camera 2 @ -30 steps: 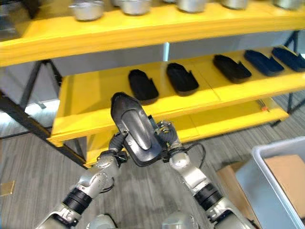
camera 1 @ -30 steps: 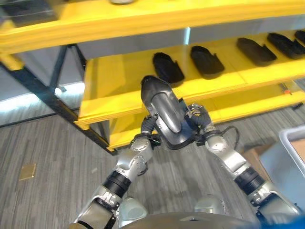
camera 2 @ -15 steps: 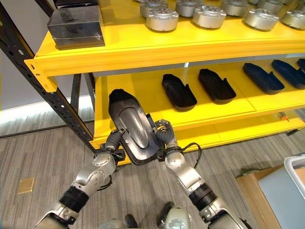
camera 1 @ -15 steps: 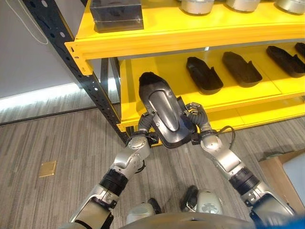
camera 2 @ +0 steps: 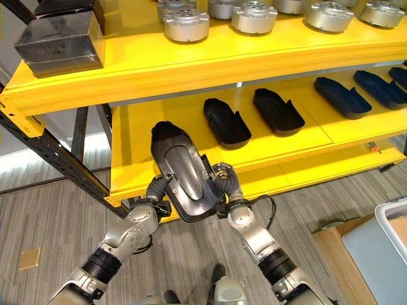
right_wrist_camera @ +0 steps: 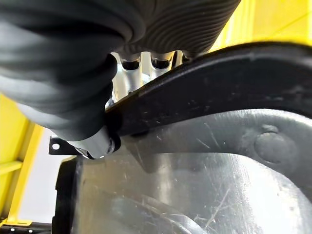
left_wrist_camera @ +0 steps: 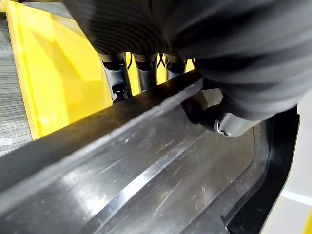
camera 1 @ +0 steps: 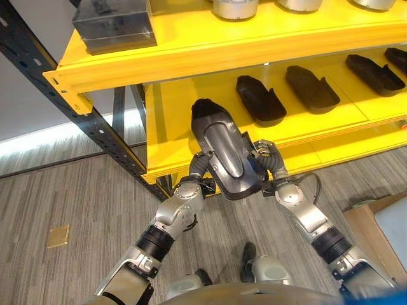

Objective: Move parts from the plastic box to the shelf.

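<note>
Holding one dark part (camera 1: 226,152) between both hands — left hand (camera 1: 198,166) and right hand (camera 1: 267,159) each pinching an opposite rim, thumb over, fingers under. Part rides tilted, nose toward the middle shelf (camera 1: 178,114) — likely bound beside the parts (camera 1: 259,100) already there.

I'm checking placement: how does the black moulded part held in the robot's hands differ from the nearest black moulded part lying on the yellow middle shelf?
The held black moulded part is gripped at its edges by the left hand and right hand, in front of the yellow middle shelf; the nearest shelved black part lies flat, untouched. The held part shows a glossy hollow; the shelved one shows a hollow too. Both are black and elongated.
</note>
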